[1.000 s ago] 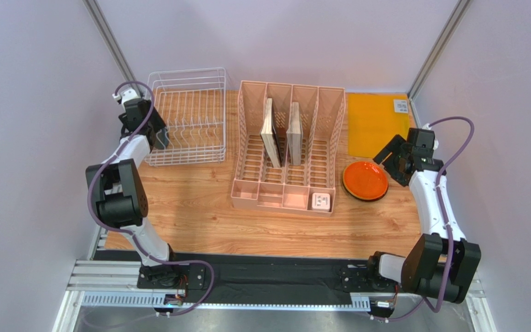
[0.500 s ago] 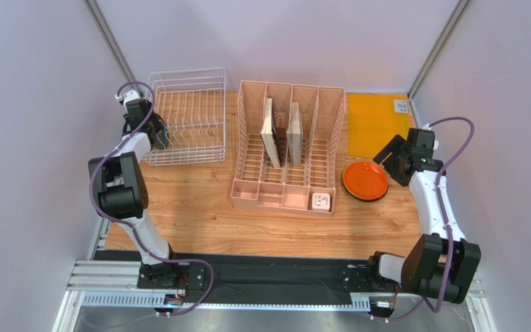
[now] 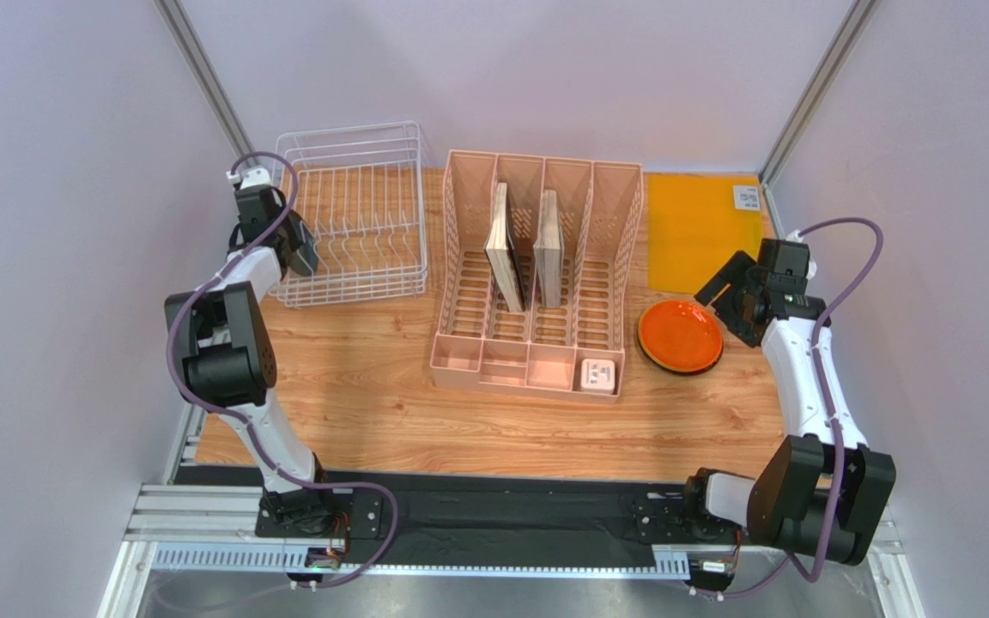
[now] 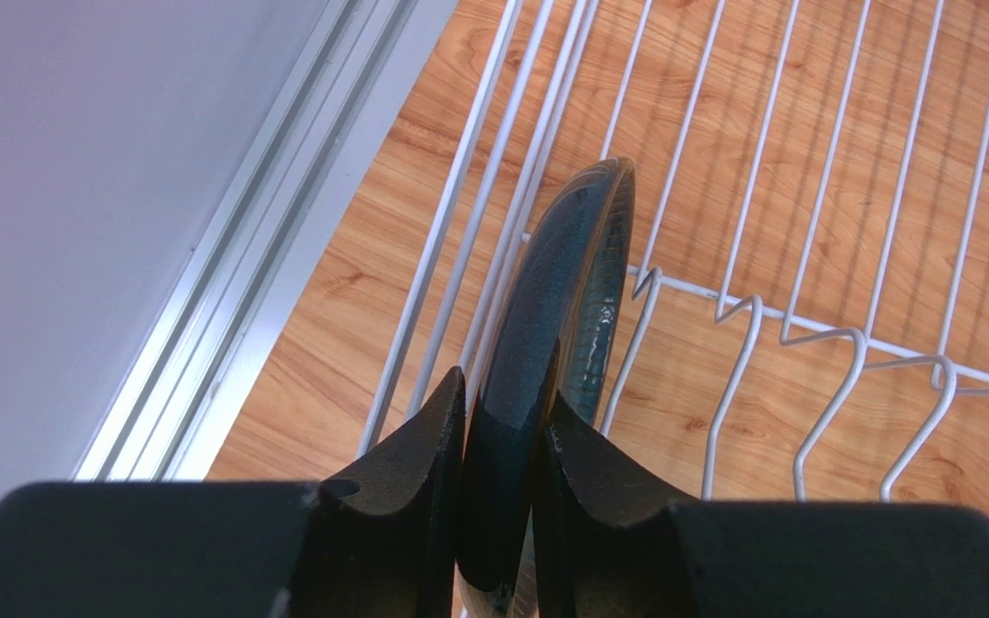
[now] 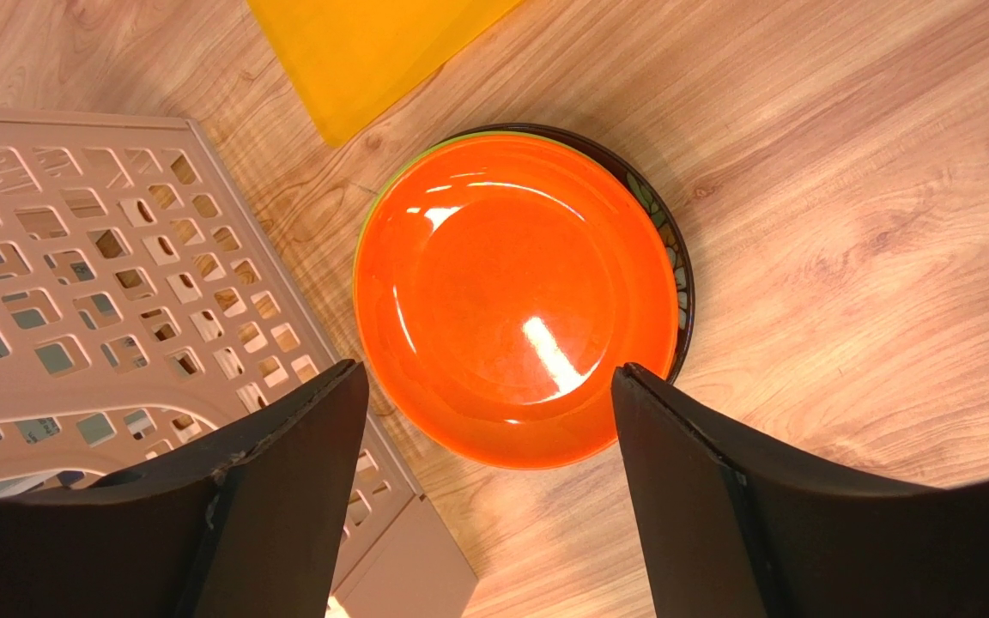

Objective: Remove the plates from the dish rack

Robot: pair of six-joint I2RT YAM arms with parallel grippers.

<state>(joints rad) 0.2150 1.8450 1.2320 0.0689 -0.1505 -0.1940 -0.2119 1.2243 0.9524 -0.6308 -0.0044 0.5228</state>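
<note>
Left gripper [image 4: 506,431] is clenched on the dark slate-blue round plate [image 4: 577,271], one finger on each face, pinching the rim from above. The plate stands on edge in the white wire dish rack [image 3: 358,139], which sits left of the pink slotted plastic organiser [image 3: 526,384]. It's in the rack's outermost slot, on the side farthest from the organiser, hard against the side wires. The prongs hold it upright, so I'd say a rim pinch is the only way in.

Right gripper [image 5: 487,376] is spread wide with nothing between the jaws. It hangs over the stack just right of the organiser's front corner. Glossy orange round plate [image 5: 513,283] is on top, with a sliver of lime-green plate rim [image 5: 399,180] under it and a dark patterned plate [image 5: 670,251] at the bottom. Stacking keeps the drop spot compact. The right arm looks parked there, possibly to receive.

By my read three are out and this is the last, not yet lifted clear.

Next: pull straight up along the slot. Any tilt could catch the wires, and the rack looks light enough to come up with the plate.
</note>
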